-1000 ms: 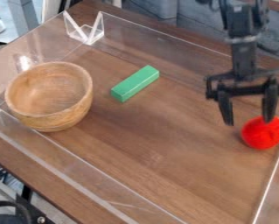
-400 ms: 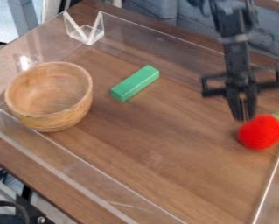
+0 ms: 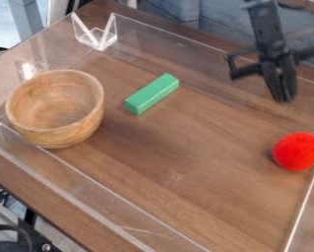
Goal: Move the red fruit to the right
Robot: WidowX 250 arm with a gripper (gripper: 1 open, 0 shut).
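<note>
The end effector point(image 3: 281, 91) hangs in the air at the upper right of the scene with its jaws drawn together into one dark point and nothing between them; it grips nothing. Below it and slightly toward the right edge, well apart from the tips, the red fruit point(image 3: 298, 152) lies free on the wood, close to the right-hand clear wall point(image 3: 308, 202), so by its place the move to the right looks done or nearly so. The main risk from here, as I judge it, is the fruit itself: it is roundish and unheld, so a brush from a descending arm or a jolt to the tabletop could set it rolling back toward the middle or against the wall. A second grasp would also be awkward, since the wall leaves little room for a finger on the fruit's far side, and a closed tip coming down on it would more likely push it away than catch it. Farther off to the left of the end effector lies the green block point(image 3: 152, 94), and beyond it, far left, the wooden bowl point(image 3: 54, 106); both are well clear of any likely path. The tabletop point(image 3: 186, 167) is brown wood grain, ringed by a low transparent wall, with a folded clear piece point(image 3: 96, 33) at the far left corner. Beyond the walls only dim, cluttered surroundings show, too blurred to name.
</note>
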